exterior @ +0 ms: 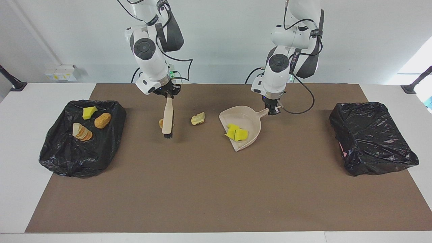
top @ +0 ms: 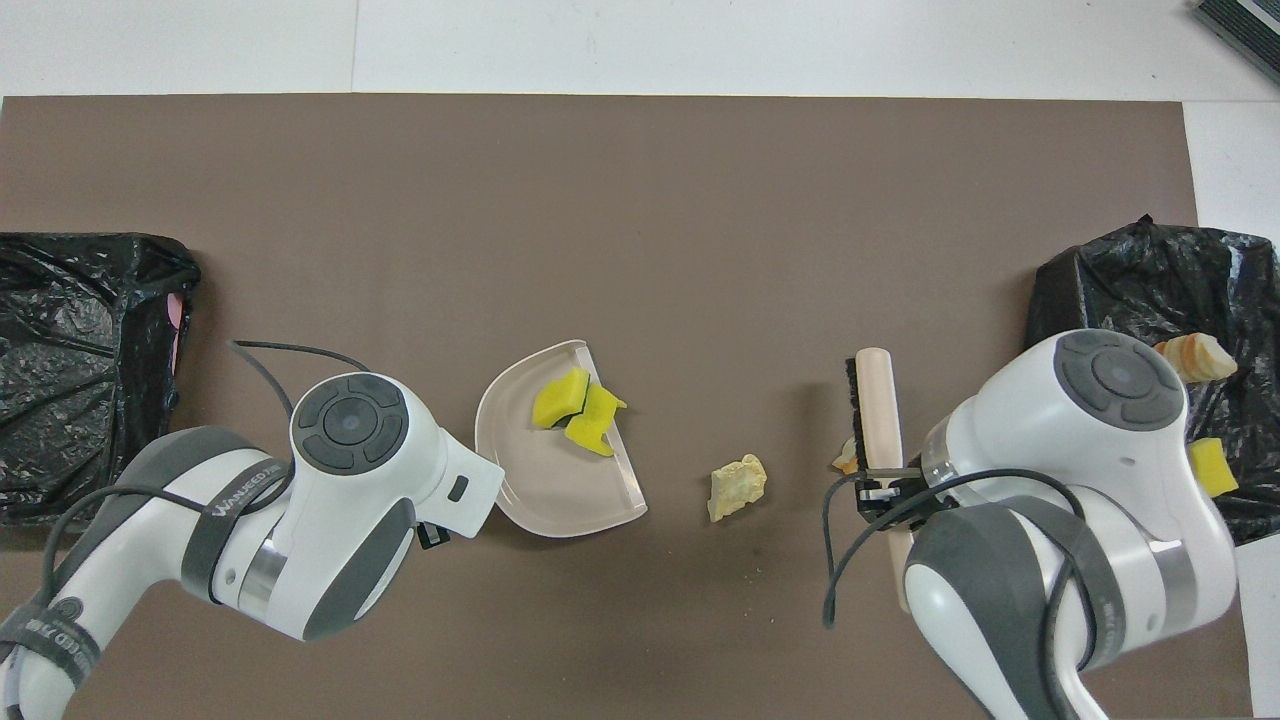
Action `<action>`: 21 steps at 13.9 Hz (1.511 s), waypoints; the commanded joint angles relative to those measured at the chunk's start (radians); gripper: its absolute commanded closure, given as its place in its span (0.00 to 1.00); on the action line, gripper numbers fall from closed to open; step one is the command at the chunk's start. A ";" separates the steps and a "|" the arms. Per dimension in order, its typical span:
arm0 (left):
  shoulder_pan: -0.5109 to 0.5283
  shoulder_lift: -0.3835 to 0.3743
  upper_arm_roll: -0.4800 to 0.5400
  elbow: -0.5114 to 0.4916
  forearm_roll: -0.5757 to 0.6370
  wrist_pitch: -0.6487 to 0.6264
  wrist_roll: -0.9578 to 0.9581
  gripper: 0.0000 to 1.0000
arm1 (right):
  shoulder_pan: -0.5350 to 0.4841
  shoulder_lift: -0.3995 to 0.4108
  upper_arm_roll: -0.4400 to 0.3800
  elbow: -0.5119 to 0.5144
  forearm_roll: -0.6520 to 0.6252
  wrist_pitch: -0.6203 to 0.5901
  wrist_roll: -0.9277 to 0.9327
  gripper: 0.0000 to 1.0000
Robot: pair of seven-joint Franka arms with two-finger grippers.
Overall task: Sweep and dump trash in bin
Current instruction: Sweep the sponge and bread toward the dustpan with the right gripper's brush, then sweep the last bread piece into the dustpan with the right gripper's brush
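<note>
My right gripper (exterior: 168, 95) is shut on the beige handle of the black-bristled brush (exterior: 167, 118), whose bristles are above the mat. An orange-brown lump (exterior: 161, 123) lies below the brush. A pale yellowish flake (exterior: 198, 118) lies on the mat between the brush and the beige dustpan (exterior: 248, 116). My left gripper (exterior: 274, 109) is shut on the dustpan's handle. Two yellow sponge chunks (exterior: 237, 133) sit in the pan near its open lip, which faces the flake. In the overhead view the brush (top: 875, 400), flake (top: 737, 487) and dustpan (top: 540, 480) show too.
A black-bagged bin (exterior: 67, 162) at the right arm's end of the table holds a yellow sponge chunk (exterior: 89, 112), a bread lump (exterior: 102, 120) and a sliced bread piece (exterior: 82, 132). Another black-bagged bin (exterior: 371, 135) stands at the left arm's end. A brown mat (exterior: 216, 189) covers the table.
</note>
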 commanded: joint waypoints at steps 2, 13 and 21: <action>-0.005 -0.024 0.005 -0.044 -0.007 0.025 0.011 1.00 | -0.057 -0.125 0.016 -0.160 -0.020 0.090 -0.003 1.00; -0.004 -0.024 0.005 -0.044 -0.009 0.027 0.006 1.00 | 0.006 -0.164 0.022 -0.406 0.005 0.365 0.067 1.00; 0.016 -0.027 0.005 -0.058 -0.024 0.028 0.023 1.00 | 0.251 0.042 0.027 -0.249 0.172 0.465 0.400 1.00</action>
